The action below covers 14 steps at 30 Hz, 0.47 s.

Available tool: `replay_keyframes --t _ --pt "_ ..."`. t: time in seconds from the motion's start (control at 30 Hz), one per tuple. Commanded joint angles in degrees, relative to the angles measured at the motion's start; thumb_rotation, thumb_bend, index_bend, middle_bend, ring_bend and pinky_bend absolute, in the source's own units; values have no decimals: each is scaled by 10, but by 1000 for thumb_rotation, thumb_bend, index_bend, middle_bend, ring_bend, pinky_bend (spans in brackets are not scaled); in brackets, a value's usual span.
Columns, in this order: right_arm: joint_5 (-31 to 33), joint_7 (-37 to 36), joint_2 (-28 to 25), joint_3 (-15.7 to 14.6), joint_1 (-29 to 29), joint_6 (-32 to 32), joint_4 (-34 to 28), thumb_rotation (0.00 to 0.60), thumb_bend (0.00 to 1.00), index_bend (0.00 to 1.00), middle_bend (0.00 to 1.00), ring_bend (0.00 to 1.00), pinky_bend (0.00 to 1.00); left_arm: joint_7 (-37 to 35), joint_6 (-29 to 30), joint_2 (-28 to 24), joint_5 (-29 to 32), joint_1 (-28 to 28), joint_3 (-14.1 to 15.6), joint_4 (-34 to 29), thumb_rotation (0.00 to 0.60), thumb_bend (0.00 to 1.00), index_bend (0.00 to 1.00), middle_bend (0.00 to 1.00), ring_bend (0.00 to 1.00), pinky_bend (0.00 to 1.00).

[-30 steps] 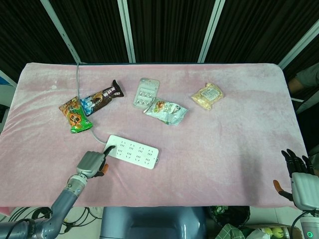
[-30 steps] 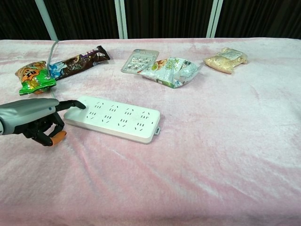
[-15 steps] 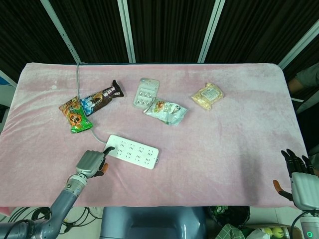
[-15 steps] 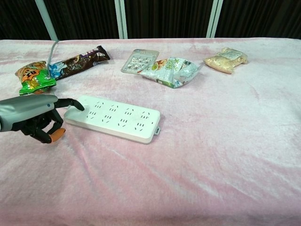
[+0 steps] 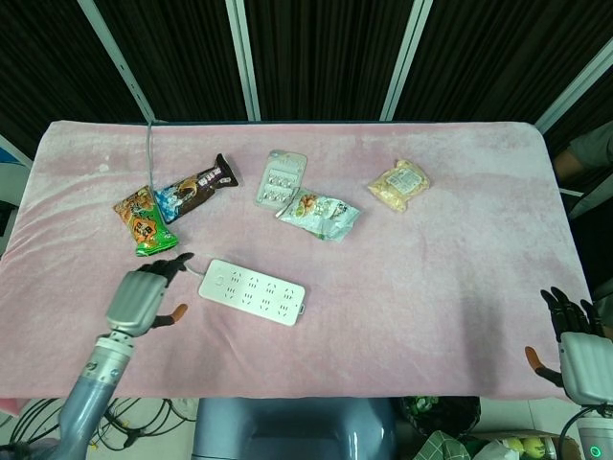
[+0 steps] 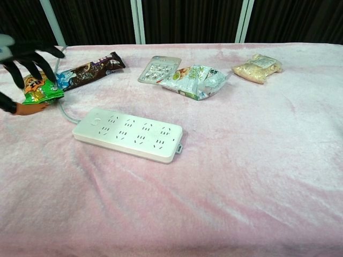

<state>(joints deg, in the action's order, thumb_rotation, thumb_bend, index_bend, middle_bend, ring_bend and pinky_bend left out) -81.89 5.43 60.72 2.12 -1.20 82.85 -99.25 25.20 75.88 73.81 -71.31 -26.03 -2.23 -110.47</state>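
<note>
Hovering above the pink plush worktop (image 5: 431, 287), the left hand (image 5: 139, 299) is holding nothing, its fingers (image 6: 32, 60) spread apart and hanging just beside the left end of the white rectangular power strip (image 5: 252, 291) without touching it. In the chest view the fingers are reaching over the green and orange snack packet (image 6: 37, 87), which is lying just left of the brown chocolate bar wrapper (image 6: 88, 69). The strip's grey cable (image 5: 150, 168) is running away toward the far edge. Farther back are lying a silver blister pack of pills (image 5: 281, 178), a pale green snack bag (image 5: 321, 214) touching it, and a yellowish clear bag (image 5: 398, 184). The right hand (image 5: 575, 350) is waiting at the near right corner, fingers open and empty.
</note>
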Motion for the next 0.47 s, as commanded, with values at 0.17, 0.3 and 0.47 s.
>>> replay_keyframes --t 0.17,0.3,0.47 --pt "-2 3 0 -2 0 0 -2 600 238 93 48 136 72 -116 119 -124 -114 126 89 -8 600 41 109 24 0 0" --pt "-5 6 2 -3 1 3 -3 600 238 93 48 136 72 -191 154 -146 -144 161 102 35 600 41 108 24 0 0" --pt "-6 10 4 -3 1 2 -3 600 238 93 48 136 72 -252 154 -153 -149 176 101 89 600 41 108 24 0 0"
